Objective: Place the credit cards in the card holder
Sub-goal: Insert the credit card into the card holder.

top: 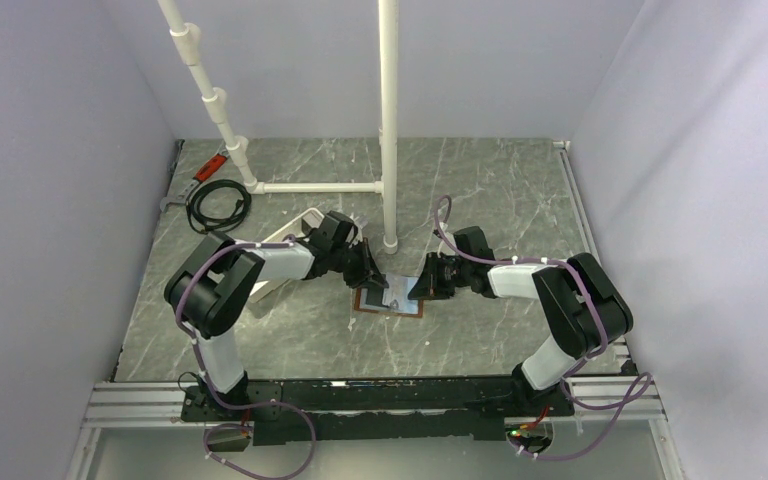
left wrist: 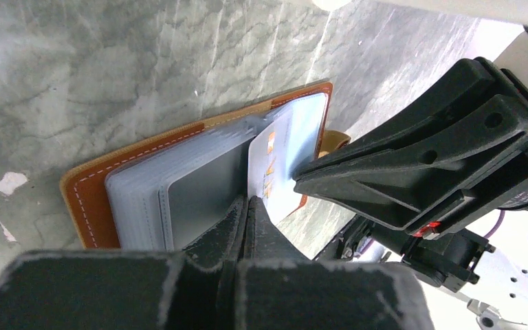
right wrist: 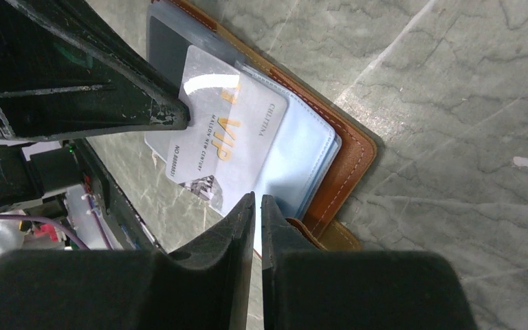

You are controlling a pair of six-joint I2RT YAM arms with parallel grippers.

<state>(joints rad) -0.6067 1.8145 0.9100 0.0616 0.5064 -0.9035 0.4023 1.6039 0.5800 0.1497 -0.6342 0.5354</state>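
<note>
The card holder lies open on the marble table, a brown stitched border around pale plastic sleeves. A white credit card with gold "VIP" print rests slanted across the sleeves, and part of it sticks out past the holder's edge. My left gripper is shut, its tips pressing at the card's edge. From the other side, my right gripper meets the card's near corner. Only a thin slit shows between its jaws, with nothing in it.
A white pipe frame stands just behind the holder. A long white tray lies behind my left arm. A coiled black cable and a red-handled tool sit at the back left. Walls close in both sides.
</note>
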